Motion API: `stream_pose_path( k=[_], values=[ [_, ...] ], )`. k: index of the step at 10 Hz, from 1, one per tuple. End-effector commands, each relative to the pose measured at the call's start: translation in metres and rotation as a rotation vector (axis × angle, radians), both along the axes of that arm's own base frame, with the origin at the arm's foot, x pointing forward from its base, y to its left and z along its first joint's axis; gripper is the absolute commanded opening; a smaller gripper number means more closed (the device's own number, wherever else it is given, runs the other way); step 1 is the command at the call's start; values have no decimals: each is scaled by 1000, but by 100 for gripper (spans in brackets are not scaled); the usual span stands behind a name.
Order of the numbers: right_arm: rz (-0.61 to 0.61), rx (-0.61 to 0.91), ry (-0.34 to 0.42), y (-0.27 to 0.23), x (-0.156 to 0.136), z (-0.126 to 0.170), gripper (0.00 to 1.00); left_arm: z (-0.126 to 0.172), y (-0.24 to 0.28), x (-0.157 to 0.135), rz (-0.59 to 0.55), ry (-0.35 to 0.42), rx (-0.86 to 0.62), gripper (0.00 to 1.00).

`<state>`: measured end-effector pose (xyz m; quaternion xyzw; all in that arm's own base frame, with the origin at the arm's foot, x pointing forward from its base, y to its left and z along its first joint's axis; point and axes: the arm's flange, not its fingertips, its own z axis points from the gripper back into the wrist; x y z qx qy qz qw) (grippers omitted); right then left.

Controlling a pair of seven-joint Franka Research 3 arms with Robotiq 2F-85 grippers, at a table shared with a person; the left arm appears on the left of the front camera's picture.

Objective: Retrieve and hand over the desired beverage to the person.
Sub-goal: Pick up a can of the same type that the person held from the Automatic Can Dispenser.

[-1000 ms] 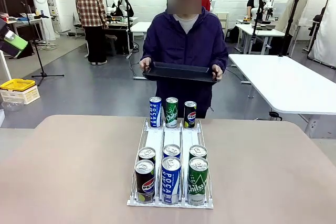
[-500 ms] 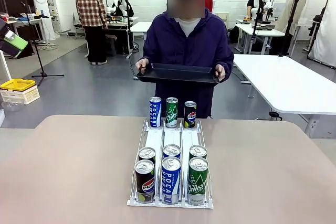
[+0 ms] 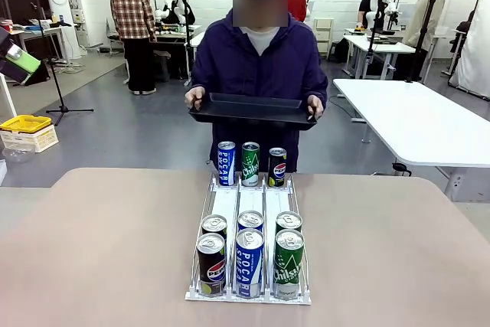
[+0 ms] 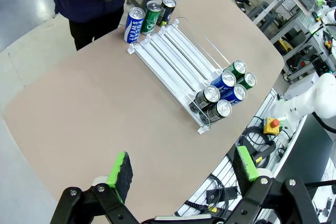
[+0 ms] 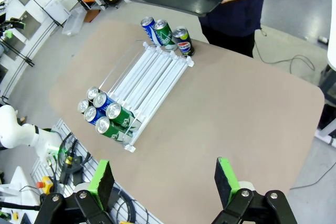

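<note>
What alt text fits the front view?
A person stands at the table's far side holding a black tray in both hands. A white three-lane rack on the table holds six cans at its near end; three more cans stand at its far end.

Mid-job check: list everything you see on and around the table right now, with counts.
table: one, beige, between robot and person
rack: one, white, three lanes, table centre
Pepsi cans: three, black; two at the left lane's near end, one standing at the rack's far end, right
Pocari cans: three, blue; two at the middle lane's near end, one at the far end, left
green cans: three; two at the right lane's near end, one at the far end, middle
tray: one, black, held level beyond the far edge
person: one, dark navy jacket, far side, holding the tray
left gripper: open, green pads, above the table
right gripper: open, green pads, above the table
</note>
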<state>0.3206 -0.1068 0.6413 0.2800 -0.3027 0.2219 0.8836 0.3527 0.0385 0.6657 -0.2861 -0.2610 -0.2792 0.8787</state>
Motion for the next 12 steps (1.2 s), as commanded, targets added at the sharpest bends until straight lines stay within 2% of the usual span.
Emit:
stream_pose_path(
  k=[1, 12],
  values=[
    [12, 15, -2, 0, 1, 0, 100, 2, 2, 1, -17, -7, -8, 100],
    [12, 15, -2, 0, 1, 0, 100, 2, 2, 1, -17, -7, -8, 100]
  ],
)
